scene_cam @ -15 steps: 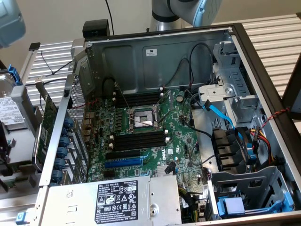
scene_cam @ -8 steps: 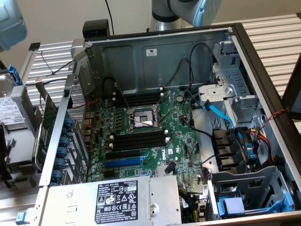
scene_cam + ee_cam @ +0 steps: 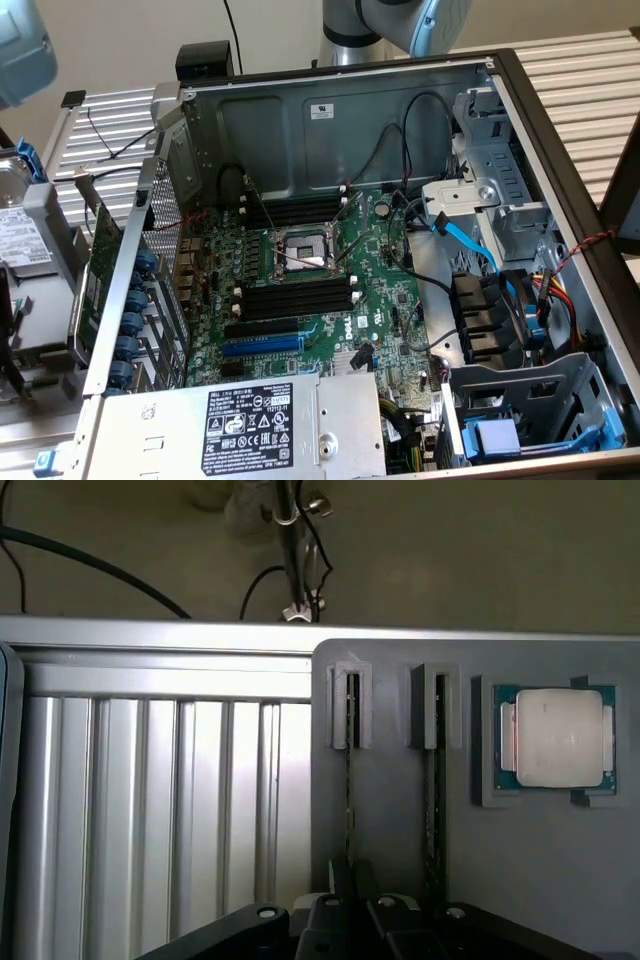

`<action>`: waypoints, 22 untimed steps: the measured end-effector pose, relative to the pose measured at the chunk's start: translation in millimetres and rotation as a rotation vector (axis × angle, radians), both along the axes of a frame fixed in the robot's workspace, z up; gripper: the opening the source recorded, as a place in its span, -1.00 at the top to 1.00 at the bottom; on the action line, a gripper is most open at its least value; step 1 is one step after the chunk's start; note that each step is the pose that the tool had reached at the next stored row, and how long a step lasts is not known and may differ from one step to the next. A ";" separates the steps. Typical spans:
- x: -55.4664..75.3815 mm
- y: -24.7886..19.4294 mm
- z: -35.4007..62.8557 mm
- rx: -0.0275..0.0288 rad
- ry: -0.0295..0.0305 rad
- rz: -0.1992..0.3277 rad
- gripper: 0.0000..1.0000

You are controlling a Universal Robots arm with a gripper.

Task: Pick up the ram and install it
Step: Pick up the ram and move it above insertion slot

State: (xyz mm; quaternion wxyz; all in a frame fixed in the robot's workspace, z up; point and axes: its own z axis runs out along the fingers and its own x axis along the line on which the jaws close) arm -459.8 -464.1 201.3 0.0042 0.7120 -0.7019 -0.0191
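Note:
In the wrist view, two ram sticks stand edge-on in the slots of a grey holder tray (image 3: pixel 400 810). One ram stick (image 3: pixel 349 780) runs down between my gripper's (image 3: pixel 353 880) black fingers (image 3: pixel 340 880), which are closed in on its lower end; it still sits in its slot. The other ram stick (image 3: pixel 436 780) stands beside it, untouched. The exterior view shows parts of the arm (image 3: pixel 400 22) behind and to the left of the open computer case, and a bit of the gripper at the left edge. On the motherboard, the black memory slots (image 3: pixel 297 298) with white clips hold no sticks.
A processor chip (image 3: pixel 557 737) lies in a pocket of the holder tray beside the sticks. A ribbed metal table (image 3: pixel 150 810) adjoins the tray. Inside the case (image 3: pixel 330 120) are the processor socket (image 3: pixel 305 250), loose cables (image 3: pixel 420 210), a blue cable (image 3: pixel 465 240) and the power supply (image 3: pixel 250 425).

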 end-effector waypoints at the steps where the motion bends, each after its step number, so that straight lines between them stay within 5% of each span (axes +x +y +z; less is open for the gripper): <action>1: 0.0 0.0 1.7 0.0011 0.0001 0.000 0.75; 4: 0.0 0.0 10.3 0.0050 0.0002 0.000 0.75; 15: 0.7 0.0 60.2 0.0054 0.0002 0.000 0.75; 22: 14.9 0.0 92.1 0.0054 0.0002 0.000 0.75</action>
